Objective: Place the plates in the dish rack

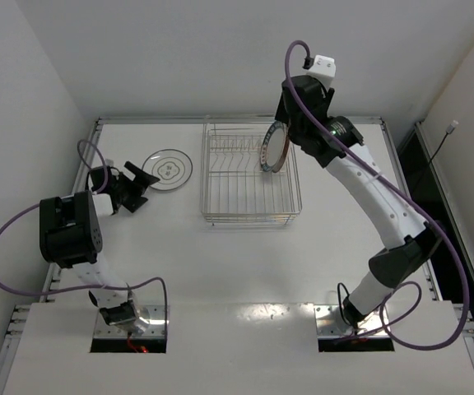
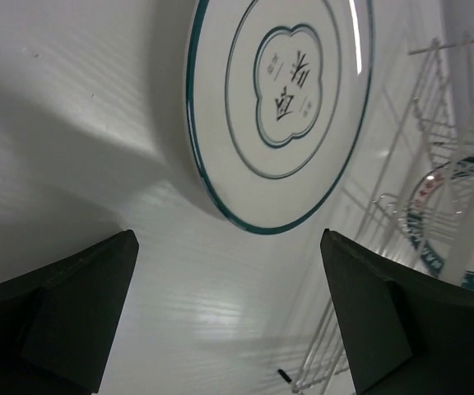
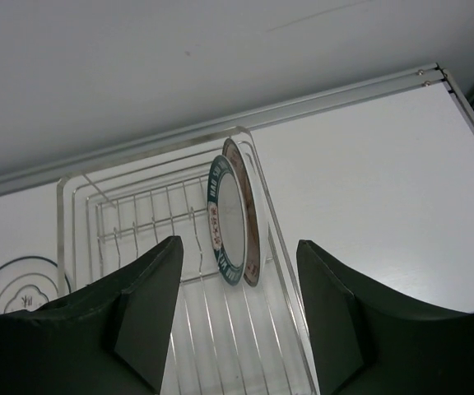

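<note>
Loading looked two-thirds done: lettered-rim plate (image 3: 223, 218) and orange-rimmed plate (image 3: 251, 216) stood upright in the dish rack (image 1: 220, 216), your right gripper (image 3: 237, 244) parted above them; thin-rimmed plate (image 2: 278, 107) lay flat before your open left gripper (image 2: 227, 237), probably needing a rim pinch next.

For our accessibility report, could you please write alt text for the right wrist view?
Two plates stand on edge, side by side, in the wire dish rack, framed by the open right gripper. A third plate lies flat on the table beside the rack.
</note>
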Robot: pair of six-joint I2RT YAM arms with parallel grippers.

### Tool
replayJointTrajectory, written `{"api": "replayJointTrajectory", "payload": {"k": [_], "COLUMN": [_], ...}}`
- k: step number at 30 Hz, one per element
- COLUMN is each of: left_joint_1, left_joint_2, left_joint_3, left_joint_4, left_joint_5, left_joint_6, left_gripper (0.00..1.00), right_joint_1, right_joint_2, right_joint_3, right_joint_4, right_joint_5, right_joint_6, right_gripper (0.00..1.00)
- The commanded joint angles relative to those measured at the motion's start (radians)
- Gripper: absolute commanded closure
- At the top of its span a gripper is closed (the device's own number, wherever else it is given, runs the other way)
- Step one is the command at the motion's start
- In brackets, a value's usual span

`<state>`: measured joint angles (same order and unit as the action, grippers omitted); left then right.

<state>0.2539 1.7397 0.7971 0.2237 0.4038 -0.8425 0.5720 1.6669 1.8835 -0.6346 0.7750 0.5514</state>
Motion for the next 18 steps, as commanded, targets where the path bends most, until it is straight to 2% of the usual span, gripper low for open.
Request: {"api": "replayJointTrajectory", "payload": {"k": [1,5,11,15,18], "left_joint_1": [0.044,0.064,0.064,0.055,0.042], "left_joint_2": [0.084,0.162,0.242,0.267,0.287], "left_joint_3": [-0.055,-0.006,0.036,0.082,0.125], "left_joint_4": [0.147,0.18,0.167,0.106,0.063], "left_joint_5": [0.111,0.132,0.132,0.132,0.132], "left_joint_6": [-0.09,-0.127,-0.136,-0.127,-0.127], "left_gripper": [0.06,0.13,0.3,0.39,0.42], "right_joint_1": [-0.011,-0.03,-0.063,-0.073,-0.092], "right_joint_2": [-0.042,-0.052,-0.073,-0.104,-0.128], "right_joint_3": [-0.05,-0.069,-0.106,-0.139,-0.168], "right_joint_4": [0.092,0.116,0.125,0.153,0.176], "right_joint_5": [-0.019,-0.037,-0.068,-0.091,-0.115], "right_joint_6": [-0.011,-0.011,-0.002,-0.002,0.007], "right_gripper": [0.45,0.45,0.44,0.44,0.44]}}
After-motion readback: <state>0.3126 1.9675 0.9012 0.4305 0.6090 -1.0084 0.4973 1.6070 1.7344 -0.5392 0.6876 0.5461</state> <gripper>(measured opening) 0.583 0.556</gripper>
